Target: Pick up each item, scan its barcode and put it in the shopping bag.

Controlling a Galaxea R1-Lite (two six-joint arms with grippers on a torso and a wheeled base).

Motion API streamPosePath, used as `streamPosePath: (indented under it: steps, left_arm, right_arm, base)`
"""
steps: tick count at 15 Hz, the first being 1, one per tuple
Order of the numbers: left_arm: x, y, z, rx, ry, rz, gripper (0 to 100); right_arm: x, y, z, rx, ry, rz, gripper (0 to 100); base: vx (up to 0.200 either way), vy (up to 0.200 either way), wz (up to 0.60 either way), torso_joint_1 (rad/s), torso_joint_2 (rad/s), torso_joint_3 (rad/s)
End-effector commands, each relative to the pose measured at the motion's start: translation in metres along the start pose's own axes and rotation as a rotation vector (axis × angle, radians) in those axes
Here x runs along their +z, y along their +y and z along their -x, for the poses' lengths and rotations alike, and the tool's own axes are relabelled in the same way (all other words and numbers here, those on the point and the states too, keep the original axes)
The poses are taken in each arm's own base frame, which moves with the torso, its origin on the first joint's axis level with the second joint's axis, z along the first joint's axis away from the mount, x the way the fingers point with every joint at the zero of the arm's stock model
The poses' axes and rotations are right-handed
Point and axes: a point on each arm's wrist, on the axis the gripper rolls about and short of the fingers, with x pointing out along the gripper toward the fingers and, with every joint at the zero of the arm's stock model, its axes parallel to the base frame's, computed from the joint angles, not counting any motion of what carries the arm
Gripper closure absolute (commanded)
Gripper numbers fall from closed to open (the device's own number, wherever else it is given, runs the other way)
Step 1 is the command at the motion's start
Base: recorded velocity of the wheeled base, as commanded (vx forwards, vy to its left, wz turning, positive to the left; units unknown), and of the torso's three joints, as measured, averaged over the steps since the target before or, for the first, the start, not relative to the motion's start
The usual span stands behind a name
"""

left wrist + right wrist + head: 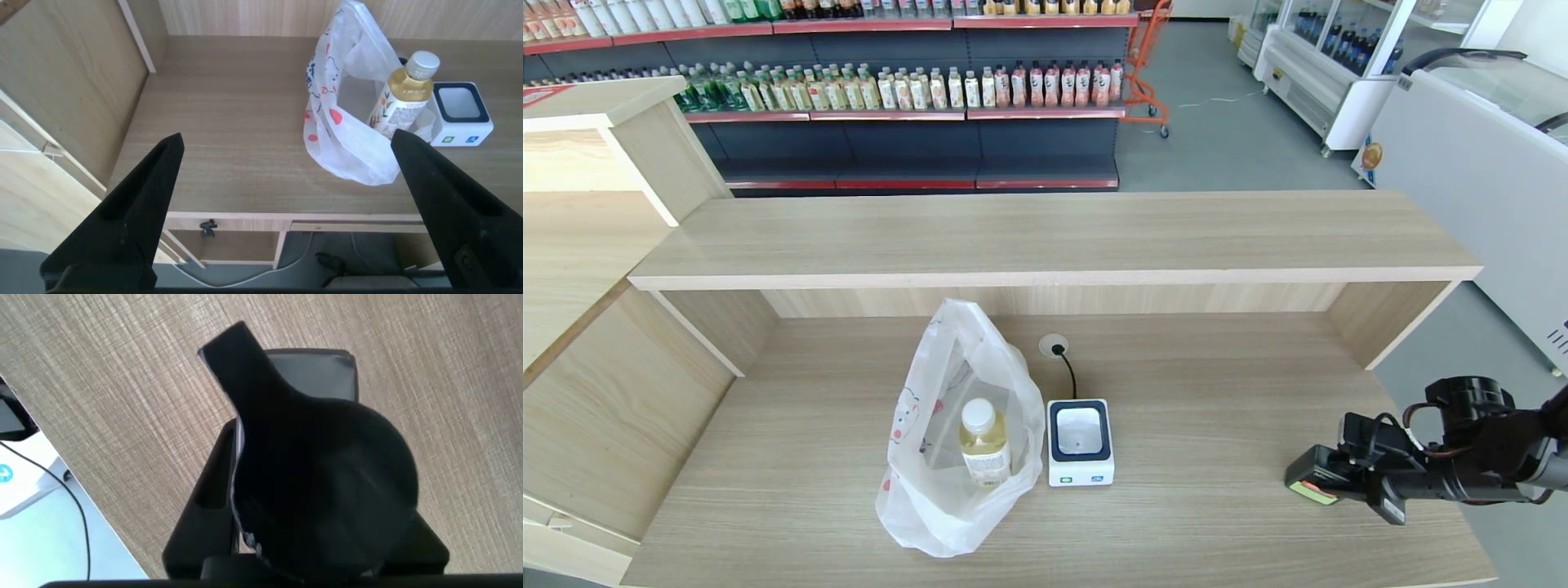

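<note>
Bottle (984, 441) stands in the soft bag (931, 506) mid-worktop (1217, 425), beside the scanner (1080, 441). A small box (1308, 487), probably light and stiff and best gripped on its flat sides, sits at the right gripper (1327, 478) by the right edge. That gripper holds it. Left gripper (286, 212) is spread.

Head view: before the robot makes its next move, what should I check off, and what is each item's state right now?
1. Shopping bag standing on the counter with its mouth open: ok.
2. Bottle upright inside the bag: ok.
3. Scanner right beside the bag, window uncovered, cable attached: ok.
4. Left hand open and holding nothing: ok.
5. Right hand over the counter's right end, carrying an item: ok.
</note>
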Motion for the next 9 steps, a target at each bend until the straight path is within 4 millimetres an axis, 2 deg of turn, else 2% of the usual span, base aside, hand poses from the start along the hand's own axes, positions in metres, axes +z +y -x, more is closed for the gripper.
streamPosePath:
  steps: [1,3,4,5,6,7,8,9]
  left_arm:
    - [0.000,0.000,0.000,0.000,-0.001,0.000,0]
    - [0.000,0.000,0.000,0.000,-0.001,0.000,0]
    - [0.000,0.000,0.000,0.000,-0.001,0.000,0]
    - [0.000,0.000,0.000,0.000,-0.001,0.000,0]
    - [0.000,0.000,0.000,0.000,-0.001,0.000,0]
    - [0.000,0.000,0.000,0.000,-0.001,0.000,0]
    - [0.000,0.000,0.000,0.000,-0.001,0.000,0]
    - [0.000,0.000,0.000,0.000,-0.001,0.000,0]
  right_arm:
    - [0.013,-0.008,0.015,-0.046,-0.038,0.013,100]
    - [0.038,-0.012,0.050,-0.122,-0.108,0.024,100]
    - [0.041,-0.011,0.054,-0.130,-0.118,0.028,100]
    - [0.051,-0.005,0.077,-0.160,-0.170,0.057,100]
    - [0.065,0.004,0.097,-0.173,-0.289,0.212,100]
    - [0.068,0.004,0.100,-0.180,-0.335,0.314,100]
    - [0.075,0.006,0.100,-0.192,-0.421,0.524,100]
    - [0.091,0.013,0.095,-0.202,-0.527,0.795,100]
  base:
    - [0.000,0.000,0.00,0.000,0.00,0.000]
    - [0.000,0.000,0.00,0.000,0.00,0.000]
    - [0.000,0.000,0.00,0.000,0.00,0.000]
    - [0.000,0.000,0.00,0.000,0.00,0.000]
    - [0.000,0.000,0.00,0.000,0.00,0.000]
    - [0.000,0.000,0.00,0.000,0.00,0.000]
    - [0.000,0.000,0.00,0.000,0.00,0.000]
    - [0.000,0.000,0.00,0.000,0.00,0.000]
